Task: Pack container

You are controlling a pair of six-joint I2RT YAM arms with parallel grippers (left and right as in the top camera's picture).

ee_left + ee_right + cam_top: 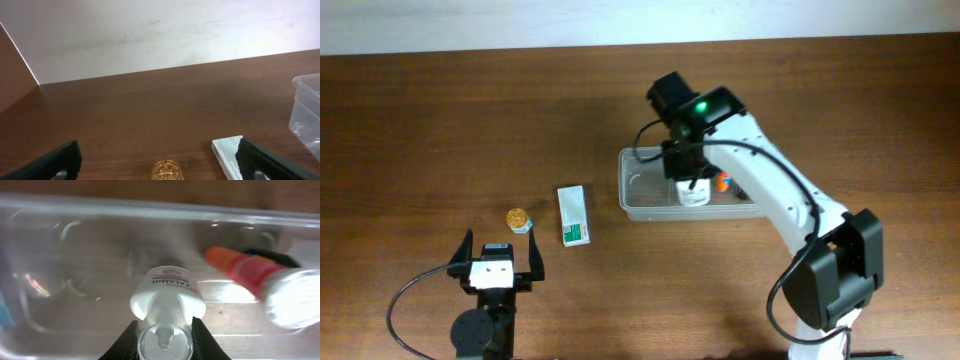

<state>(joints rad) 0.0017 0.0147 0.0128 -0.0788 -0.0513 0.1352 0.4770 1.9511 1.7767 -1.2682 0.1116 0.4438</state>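
From overhead, your right gripper [688,182] hung over the container [630,207], its fingers closed on a white bottle [694,196] directly beneath it, inside the tub. The tub sat mouth up, its long axis running crosswise under that gripper. Your left gripper [500,250] rested with its fingers spread and holding nothing. A box [573,215] and a gold-capped item [519,217] lay just ahead of it, both outside the tub. In the left wrist view, the gold cap [167,171] sat between the spread fingers [55,162]. The box [226,152] lay close to the right-hand finger, and the container's corner [306,100] stood beyond on that side. In the right wrist view, the fingers [127,340] clamped the bottle's [167,297] clear cap. Its body pointed away from the wrist toward the tub floor, so its long axis followed the approach line. An orange-tipped tube [240,267] lay inside, to the gripper's right. The tub's far wall [150,212] ran parallel to the line between the fingers. You were likely placing the bottle. The next move probably calls for releasing it, lifting clear, then fetching the box.
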